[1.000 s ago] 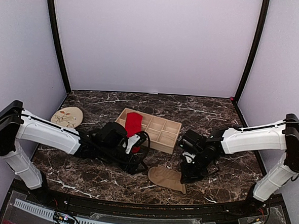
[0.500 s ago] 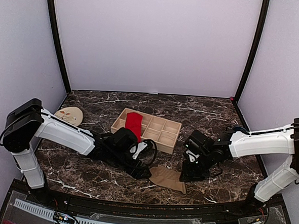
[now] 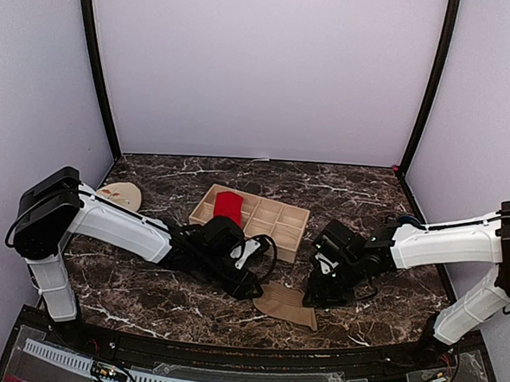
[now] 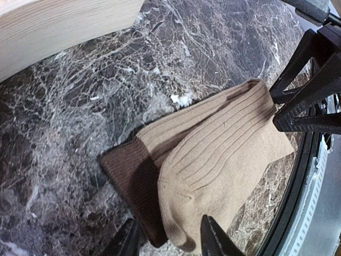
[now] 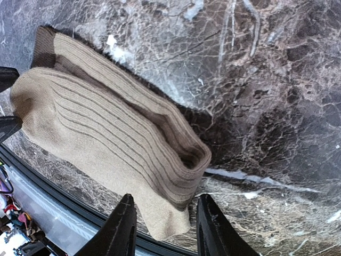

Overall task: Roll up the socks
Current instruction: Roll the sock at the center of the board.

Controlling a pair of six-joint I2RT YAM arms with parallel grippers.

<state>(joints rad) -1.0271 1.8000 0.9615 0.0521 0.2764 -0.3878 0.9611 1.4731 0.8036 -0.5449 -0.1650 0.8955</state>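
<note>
Straddling opposite ends of the tan sock [image 3: 284, 305], both jaws stand apart; best to pinch all layers before rolling.

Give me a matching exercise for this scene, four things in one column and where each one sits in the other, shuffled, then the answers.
Things:
1. red sock
2. tan sock
3. disc
4. tray

Places:
A. far left of the table
B. inside the tray
C. mid-table, behind the tan sock
D. flat at the front of the table

Pairs: 1-B, 2-D, 3-A, 4-C
</note>
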